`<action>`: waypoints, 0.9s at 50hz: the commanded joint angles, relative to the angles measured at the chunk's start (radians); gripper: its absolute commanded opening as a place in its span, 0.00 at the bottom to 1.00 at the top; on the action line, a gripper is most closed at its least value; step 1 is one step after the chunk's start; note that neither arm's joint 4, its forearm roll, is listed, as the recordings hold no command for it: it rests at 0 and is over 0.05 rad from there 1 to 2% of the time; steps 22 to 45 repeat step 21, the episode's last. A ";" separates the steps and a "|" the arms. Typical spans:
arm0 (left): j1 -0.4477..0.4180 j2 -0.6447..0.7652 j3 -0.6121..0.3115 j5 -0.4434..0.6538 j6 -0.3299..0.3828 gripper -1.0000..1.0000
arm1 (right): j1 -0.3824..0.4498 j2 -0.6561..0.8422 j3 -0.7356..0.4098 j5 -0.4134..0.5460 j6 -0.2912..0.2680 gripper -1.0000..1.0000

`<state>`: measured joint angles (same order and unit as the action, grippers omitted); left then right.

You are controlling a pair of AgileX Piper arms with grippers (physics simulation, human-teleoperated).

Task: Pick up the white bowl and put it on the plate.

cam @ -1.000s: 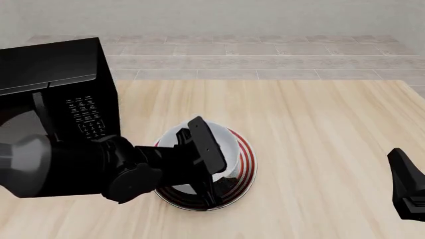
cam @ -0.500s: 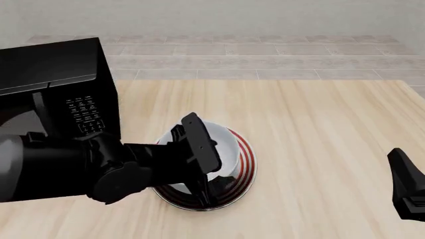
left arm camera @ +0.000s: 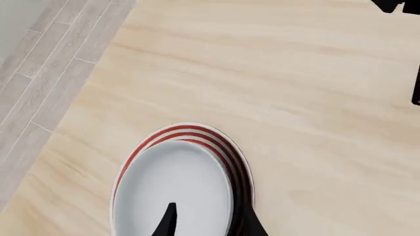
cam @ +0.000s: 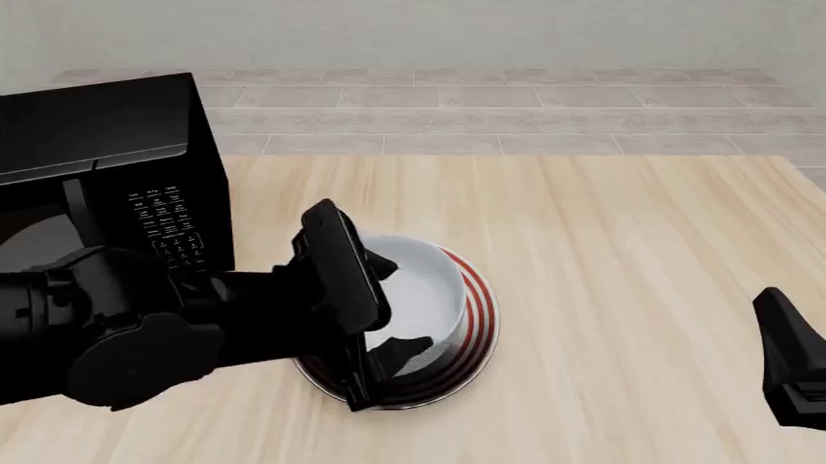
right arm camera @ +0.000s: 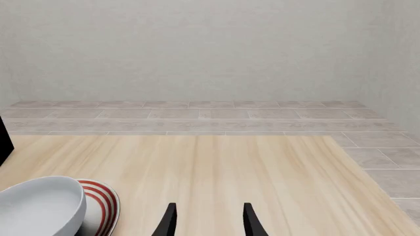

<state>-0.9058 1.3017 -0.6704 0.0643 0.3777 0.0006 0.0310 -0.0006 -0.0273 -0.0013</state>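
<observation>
The white bowl (cam: 424,282) sits on the red-ringed plate (cam: 482,311), a little left of the table's middle. It also shows in the left wrist view (left arm camera: 177,182) on the plate (left arm camera: 195,132), and in the right wrist view (right arm camera: 39,206) on the plate (right arm camera: 103,200). My left gripper (cam: 387,362) is open at the bowl's near-left side. In its wrist view (left arm camera: 206,223) one finger is inside the bowl and the other is outside its rim, over the plate. My right gripper (cam: 790,372) is at the right edge, open and empty (right arm camera: 208,221).
A black microwave (cam: 116,164) stands at the table's back left, close behind my left arm. Bare wooden table (cam: 620,251) stretches right of the plate to my right gripper. Tiled floor lies beyond the far edge.
My left arm has drawn back to the left, uncovering more of the bowl. The bowl stays on the plate. The right arm has not moved.
</observation>
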 commanded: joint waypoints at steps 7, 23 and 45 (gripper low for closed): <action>0.011 -0.169 0.036 0.101 0.016 1.00 | 0.000 0.000 0.000 0.000 0.000 1.00; 0.027 -0.333 0.053 0.213 0.031 1.00 | 0.000 0.000 0.000 0.000 0.000 1.00; 0.027 -0.333 0.053 0.213 0.031 1.00 | 0.000 0.000 0.000 0.000 0.000 1.00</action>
